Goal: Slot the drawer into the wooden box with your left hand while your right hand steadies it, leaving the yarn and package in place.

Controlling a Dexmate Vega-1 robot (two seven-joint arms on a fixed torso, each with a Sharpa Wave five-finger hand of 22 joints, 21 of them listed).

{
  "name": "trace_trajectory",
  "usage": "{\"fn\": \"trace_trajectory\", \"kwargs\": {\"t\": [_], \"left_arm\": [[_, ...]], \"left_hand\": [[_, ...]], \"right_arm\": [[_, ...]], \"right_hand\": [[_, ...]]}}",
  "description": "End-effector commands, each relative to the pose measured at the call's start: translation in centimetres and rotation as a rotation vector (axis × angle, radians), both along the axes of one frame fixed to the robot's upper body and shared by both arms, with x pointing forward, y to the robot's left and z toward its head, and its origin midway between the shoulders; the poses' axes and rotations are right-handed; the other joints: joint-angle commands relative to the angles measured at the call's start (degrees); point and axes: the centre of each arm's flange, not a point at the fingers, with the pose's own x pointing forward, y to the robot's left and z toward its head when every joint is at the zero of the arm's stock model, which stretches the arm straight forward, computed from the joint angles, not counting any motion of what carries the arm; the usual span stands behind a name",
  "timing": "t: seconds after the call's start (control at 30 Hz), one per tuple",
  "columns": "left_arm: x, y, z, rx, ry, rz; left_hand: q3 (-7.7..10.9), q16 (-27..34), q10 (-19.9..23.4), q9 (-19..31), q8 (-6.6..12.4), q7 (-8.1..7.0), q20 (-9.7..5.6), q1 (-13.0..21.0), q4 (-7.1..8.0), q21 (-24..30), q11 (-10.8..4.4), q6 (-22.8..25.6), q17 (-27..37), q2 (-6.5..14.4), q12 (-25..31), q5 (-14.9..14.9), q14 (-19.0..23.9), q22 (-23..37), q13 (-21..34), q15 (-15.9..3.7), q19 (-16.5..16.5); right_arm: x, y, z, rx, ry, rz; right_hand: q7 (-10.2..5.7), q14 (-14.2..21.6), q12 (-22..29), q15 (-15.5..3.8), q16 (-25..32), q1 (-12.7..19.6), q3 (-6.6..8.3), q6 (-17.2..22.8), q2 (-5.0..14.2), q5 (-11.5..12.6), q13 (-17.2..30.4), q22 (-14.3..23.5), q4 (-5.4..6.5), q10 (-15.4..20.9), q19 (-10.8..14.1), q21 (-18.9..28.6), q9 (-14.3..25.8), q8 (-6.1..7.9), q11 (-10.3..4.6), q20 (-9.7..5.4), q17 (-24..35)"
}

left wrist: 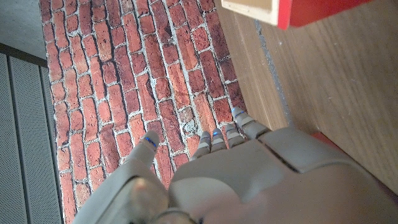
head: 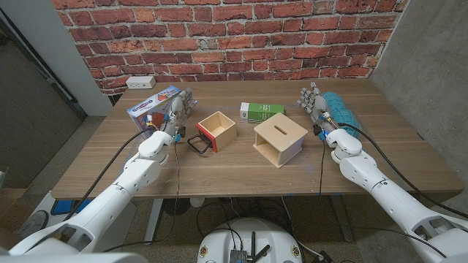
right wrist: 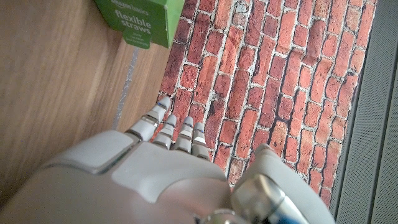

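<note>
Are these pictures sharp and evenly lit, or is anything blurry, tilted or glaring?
Head view: even, soft light, faint shadows under the wooden box and drawer, no strong glare. Left wrist view: picture turned, the left robot hand up close looks soft. Right wrist view: also turned, the green box readable, the right robot hand slightly blurred.

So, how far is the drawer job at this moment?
Nothing looks done yet. The drawer sits on the table, apart from the wooden box. The left hand and right hand both hold nothing, fingers apart. Left to do: steady the box, then slot the drawer in.
</note>
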Motion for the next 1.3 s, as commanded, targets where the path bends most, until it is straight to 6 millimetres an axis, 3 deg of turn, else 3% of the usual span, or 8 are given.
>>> {"fn": "trace_trajectory", "kwargs": {"t": [0.03, 0.53, 1.3], "left_arm": [[-1.6, -0.2, 0.4, 0.046, -0.001, 0.012], [-3.1, -0.2, 1.4, 0.134, -0.025, 0.043], [-6.1, 0.6, 3.1, 0.389, -0.044, 0.077]], "left_hand": [[0.40, 0.3, -0.1, 0.2, 0.20, 0.47, -1.98, 0.2, -0.29, 0.4, -0.25, 0.3, 0.2, 3.1, 0.5, 0.2, 0.1, 0.1, 0.1, -0.05, 0.4], [0.71, 0.3, 0.4, 0.2, 0.31, 0.33, -2.00, 0.6, -0.85, 0.4, -0.43, 0.8, 0.2, 3.2, 0.6, 0.2, 0.6, 0.1, 0.1, -0.31, 0.7], [1.89, 0.7, 4.9, 0.2, 0.82, -1.20, -2.99, 3.4, -5.53, 0.4, -2.68, 4.7, -0.1, 2.8, 1.3, -0.1, 5.2, 0.0, 0.0, -2.77, 2.0]], "right_arm": [[-0.2, 0.2, -0.7, -0.002, 0.007, 0.009], [-0.3, 0.3, -0.9, 0.001, 0.005, 0.001], [0.0, 0.6, -1.1, 0.006, 0.004, -0.021]], "right_hand": [[0.11, -0.4, 0.3, -0.07, 0.3, -0.3, 0.42, -0.1, 1.03, 0.3, 0.1, 0.3, -0.08, -0.2, -0.3, 0.1, 0.3, 0.15, 0.27, -0.01, 0.0], [-0.04, -0.2, 0.5, -0.39, 0.4, -0.3, 0.55, 0.1, 1.05, 0.5, -0.1, 0.3, -0.18, 0.2, -0.3, 0.2, 0.3, 0.26, 0.01, -0.16, -0.6], [-0.08, 0.1, 0.5, -0.48, 0.6, -0.4, 0.78, 0.2, 1.15, 0.6, -0.2, 0.3, -0.31, 0.2, -0.2, 0.4, 0.3, 0.29, -0.01, -0.26, -1.3]]}}
